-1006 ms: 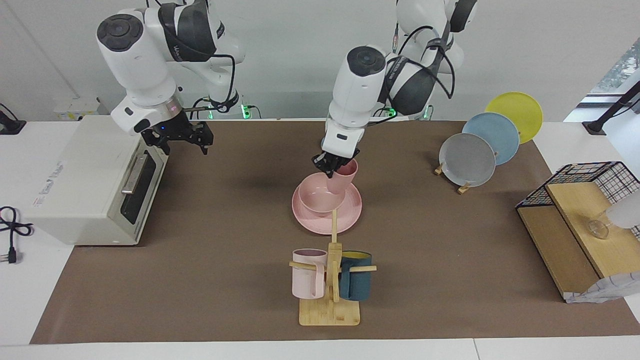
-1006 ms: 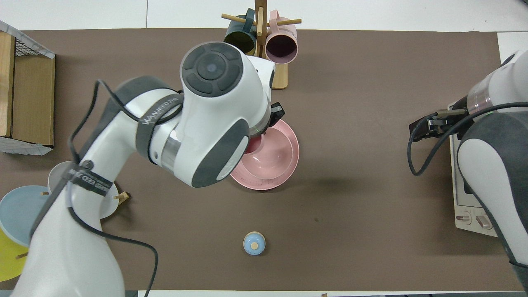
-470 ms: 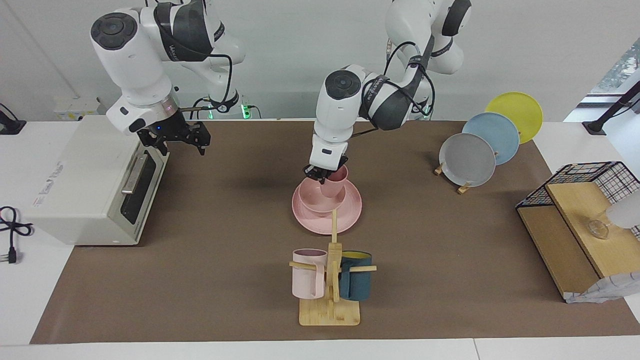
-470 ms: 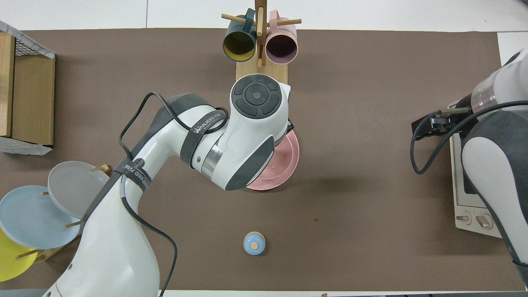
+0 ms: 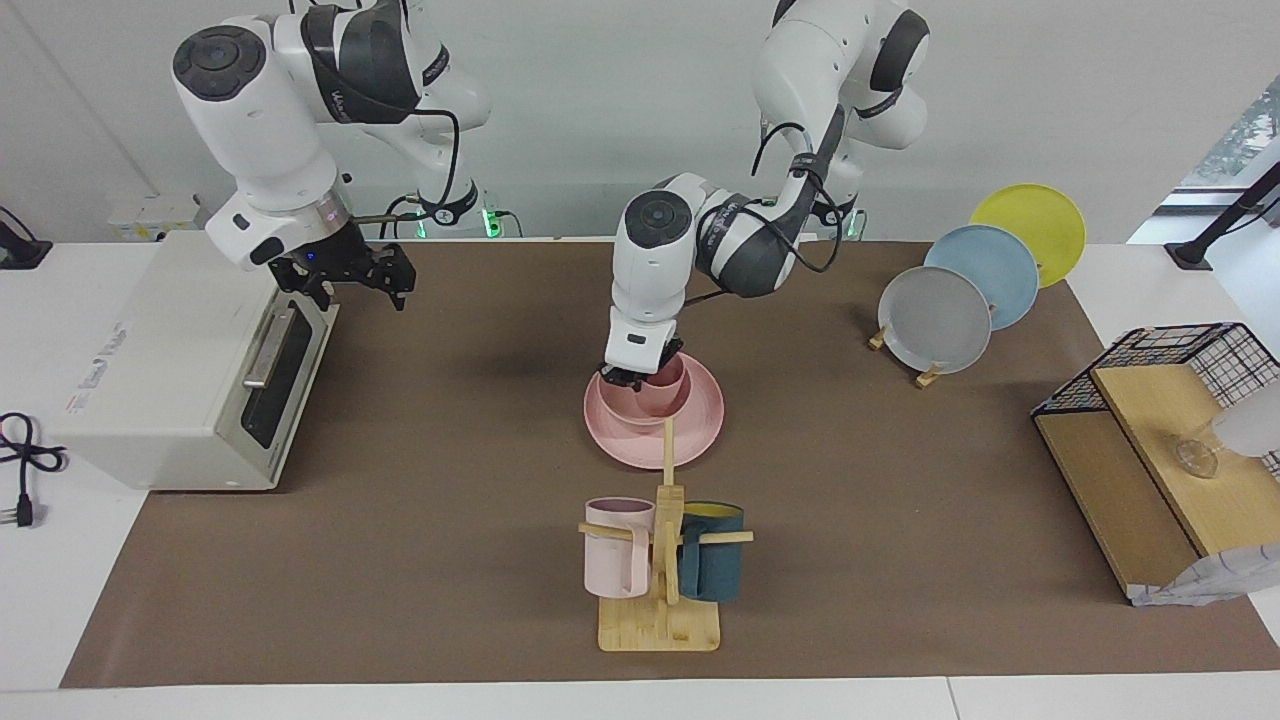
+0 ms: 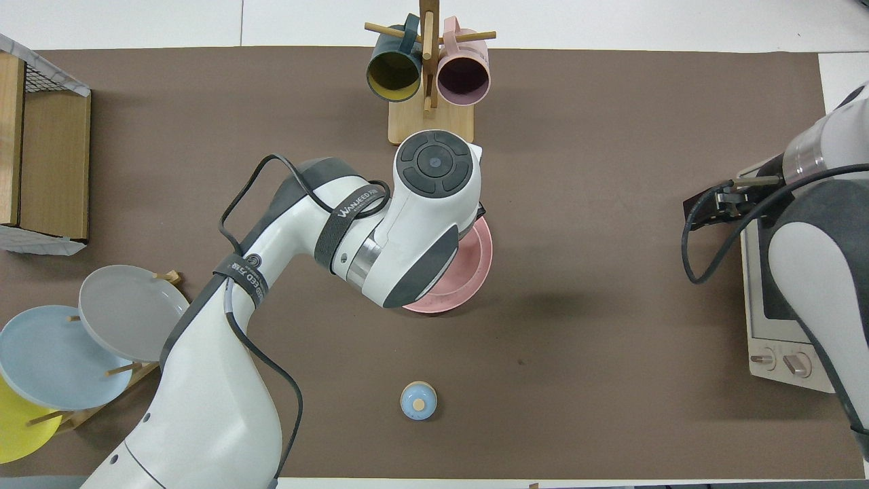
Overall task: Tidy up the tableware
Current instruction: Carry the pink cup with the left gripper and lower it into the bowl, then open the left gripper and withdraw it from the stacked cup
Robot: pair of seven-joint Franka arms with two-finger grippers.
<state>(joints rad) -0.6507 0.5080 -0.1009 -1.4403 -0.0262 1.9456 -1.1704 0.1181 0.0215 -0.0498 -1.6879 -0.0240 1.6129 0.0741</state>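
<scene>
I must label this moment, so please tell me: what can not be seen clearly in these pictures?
- Overhead view: the left arm covers the cup, the bowl and most of the plate.
- Facing view: the left gripper hides part of the cup in the bowl; whether the cup rests on the bowl's bottom cannot be told.
- Overhead view: the right gripper is half hidden by cables.

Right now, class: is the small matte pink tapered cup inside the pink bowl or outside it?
Inside: the cup sits upright within the round pink bowl, left gripper at its rim.

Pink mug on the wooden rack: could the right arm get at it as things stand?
Probably yes. The right gripper hangs by the toaster oven, and bare mat lies between it and the pink mug. The left gripper is busy at the bowl.
</scene>
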